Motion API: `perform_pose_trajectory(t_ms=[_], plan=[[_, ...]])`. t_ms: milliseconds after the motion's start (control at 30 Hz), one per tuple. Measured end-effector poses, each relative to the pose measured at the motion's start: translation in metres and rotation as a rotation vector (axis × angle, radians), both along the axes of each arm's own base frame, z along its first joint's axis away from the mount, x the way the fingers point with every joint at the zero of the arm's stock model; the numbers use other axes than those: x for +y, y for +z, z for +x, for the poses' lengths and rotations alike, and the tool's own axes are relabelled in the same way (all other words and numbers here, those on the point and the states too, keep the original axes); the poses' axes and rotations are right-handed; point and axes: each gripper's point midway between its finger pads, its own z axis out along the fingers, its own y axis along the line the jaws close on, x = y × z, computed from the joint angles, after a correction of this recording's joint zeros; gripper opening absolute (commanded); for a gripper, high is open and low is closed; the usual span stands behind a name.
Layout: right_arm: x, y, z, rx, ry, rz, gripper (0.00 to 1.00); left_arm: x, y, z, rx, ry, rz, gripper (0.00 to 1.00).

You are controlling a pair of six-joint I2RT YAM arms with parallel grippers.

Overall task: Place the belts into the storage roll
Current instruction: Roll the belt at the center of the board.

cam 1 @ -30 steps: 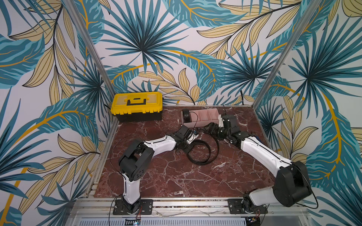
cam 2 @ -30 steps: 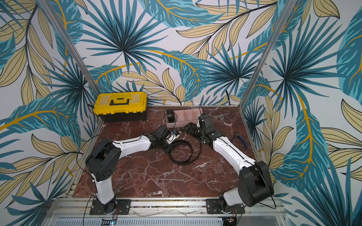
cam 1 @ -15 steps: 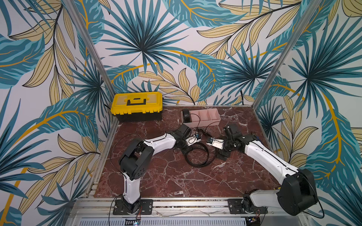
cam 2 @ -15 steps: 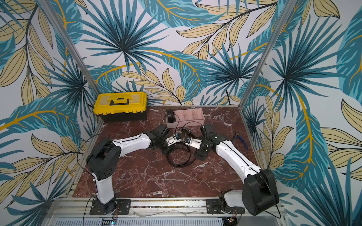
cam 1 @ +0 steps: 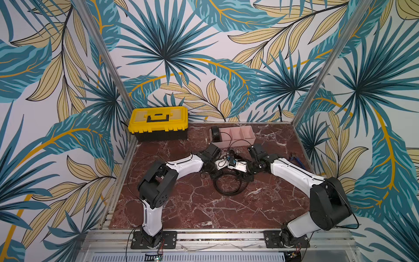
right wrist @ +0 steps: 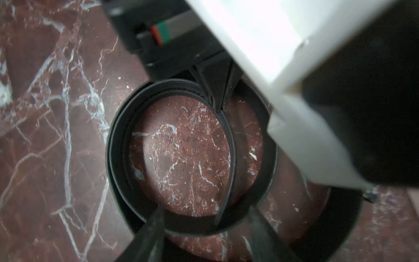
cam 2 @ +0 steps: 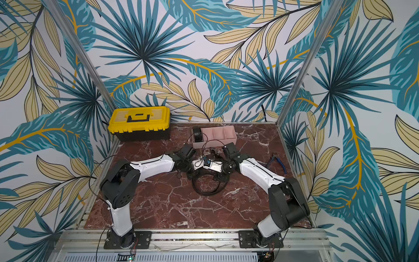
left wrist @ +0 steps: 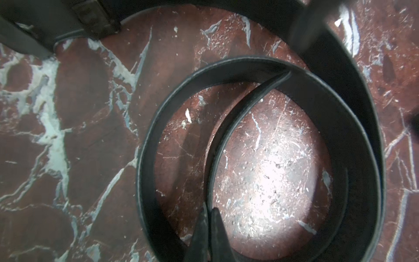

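Fingers (left wrist: 200, 233) of the left gripper (left wrist: 209, 209): pressed together, with the inner lap of the loose belt (left wrist: 145, 158) pinched between them. Fingers (right wrist: 149, 231) of the right gripper (right wrist: 205, 208): held partly apart and set astride the opposite side of the same coil, with nothing clamped as far as can be seen. Loose belt (cam 1: 226, 193): a black strap stood on edge on the marble tabletop (cam 1: 192, 211) in a slack spiral ring of about two laps, directly below and between both grippers. As coiled, no long axis is presented, and the ring's opening is turned upward; the buckle end is not clearly made out. Second belt (cam 1: 215, 133): tightly coiled and lodged in the end compartment of the storage roll (cam 1: 235, 142) on the left arm's side. Storage roll: a pale pink divided tray, laid beyond the coil toward the back wall, its long axis run across the table. Three compartments are seen empty, toward the right arm's side. Judged: the ring must be tightened before a compartment will take it, and neither arm is markedly nearer.
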Motion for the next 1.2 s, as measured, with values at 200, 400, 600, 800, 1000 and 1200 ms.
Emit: perform_pose_trajectory(t_ms=[200,400,600,800,1000,1200], plan=[[0.007,-0.024,0.006,0.025,-0.025,-0.060,0.24,0.000,0.000,0.000,0.017,0.018,-0.013,0.00],[0.019,-0.030,0.021,-0.014,-0.035,-0.074,0.15,0.011,-0.005,0.007,0.028,0.072,-0.002,0.00],[0.025,-0.030,0.030,-0.056,-0.041,-0.099,0.23,0.016,-0.007,0.011,0.035,0.103,-0.001,0.00],[0.023,-0.022,0.029,-0.093,-0.051,-0.106,0.31,0.013,-0.005,0.009,0.036,0.092,-0.017,0.00],[0.018,-0.005,0.022,-0.133,-0.055,-0.083,0.32,0.005,-0.003,0.001,0.032,0.049,-0.027,0.00],[0.018,-0.007,0.024,-0.135,-0.058,-0.082,0.30,0.004,-0.003,0.001,0.039,0.057,-0.032,0.00]])
